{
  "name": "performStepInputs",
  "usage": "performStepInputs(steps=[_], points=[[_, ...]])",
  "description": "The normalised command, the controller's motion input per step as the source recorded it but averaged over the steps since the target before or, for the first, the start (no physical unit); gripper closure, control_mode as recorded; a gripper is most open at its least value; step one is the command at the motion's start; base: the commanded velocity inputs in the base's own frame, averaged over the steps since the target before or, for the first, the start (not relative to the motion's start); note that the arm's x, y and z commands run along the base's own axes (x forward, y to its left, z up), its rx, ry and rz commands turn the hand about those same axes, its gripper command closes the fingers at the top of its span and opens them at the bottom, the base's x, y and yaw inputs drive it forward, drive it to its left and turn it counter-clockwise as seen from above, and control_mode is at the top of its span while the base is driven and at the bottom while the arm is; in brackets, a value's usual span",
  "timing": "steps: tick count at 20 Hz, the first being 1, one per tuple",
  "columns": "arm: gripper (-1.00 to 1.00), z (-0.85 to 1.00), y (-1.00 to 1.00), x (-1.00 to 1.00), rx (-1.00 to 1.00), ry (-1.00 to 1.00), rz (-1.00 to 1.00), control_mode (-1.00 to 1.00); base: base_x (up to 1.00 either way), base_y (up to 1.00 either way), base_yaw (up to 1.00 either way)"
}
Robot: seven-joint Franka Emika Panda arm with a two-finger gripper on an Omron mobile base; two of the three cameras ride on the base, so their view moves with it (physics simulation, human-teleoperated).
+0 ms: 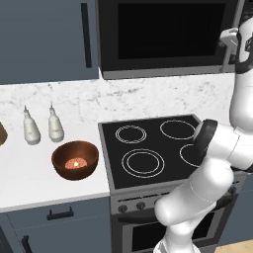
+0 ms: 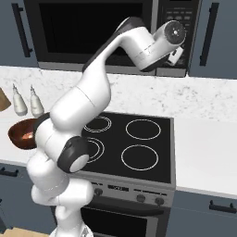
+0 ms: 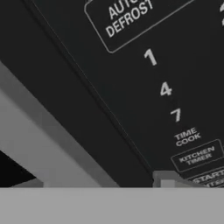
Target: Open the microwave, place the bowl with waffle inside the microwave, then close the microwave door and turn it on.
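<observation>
Microwave door looks shut and bowl with waffle sits on the counter, so every step remains; gripper opening unclear

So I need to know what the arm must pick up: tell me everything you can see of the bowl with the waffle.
The bowl with waffle is round, glossy and reddish-brown, wooden-looking, with a darker inside. It stands upright on the white counter, left of the black stovetop and in front of two pale bottles. A small orange-tan waffle lies at its centre. Nothing else touches it.
</observation>
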Motion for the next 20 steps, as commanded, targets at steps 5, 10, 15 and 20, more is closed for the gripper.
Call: performStepInputs(steps=[5,10,15,20], points=[[1.0,-0.54,0.56,-0.43,0.0,-0.18,-0.02,-1.0,0.0,0.0,0.0],[1.0,-0.38,0.63,-0.63,0.0,-0.1,-0.12,-1.0,0.0,0.0,0.0],[1.0,-0.04,0.29,-1.0,-0.06,-0.02,-0.47,-1.0,0.0,0.0,0.0],[1.0,-0.12,0.29,-1.0,-0.12,0.0,-0.51,-1.0,0.0,0.0,0.0]])
